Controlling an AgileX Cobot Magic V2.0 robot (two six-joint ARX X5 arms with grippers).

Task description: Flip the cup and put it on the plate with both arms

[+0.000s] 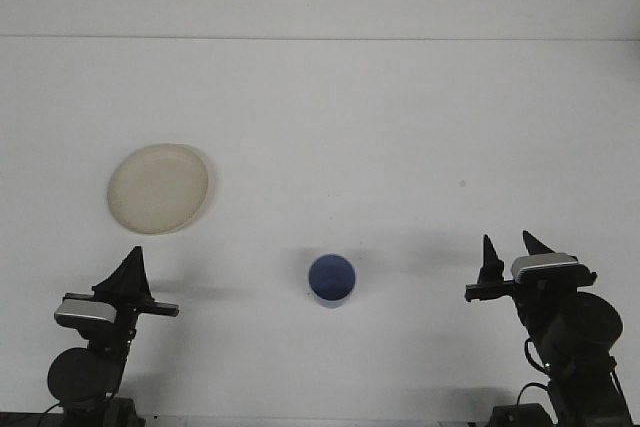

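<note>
A small blue cup [331, 280] stands on the white table near the front, midway between the two arms. I cannot tell whether its round top is the mouth or the base. A pale cream plate [159, 188] lies flat at the left, further back. My left gripper [134, 259] is in front of the plate and left of the cup, its fingers together in one dark wedge. My right gripper [509, 247] is well to the right of the cup, open, with a clear gap between its two pointed fingers. Neither gripper touches anything.
The white table [400, 127] runs back to a wall edge at the top. A tiny dark speck [462, 184] lies at the right. The arm bases [575, 347] stand at the front corners.
</note>
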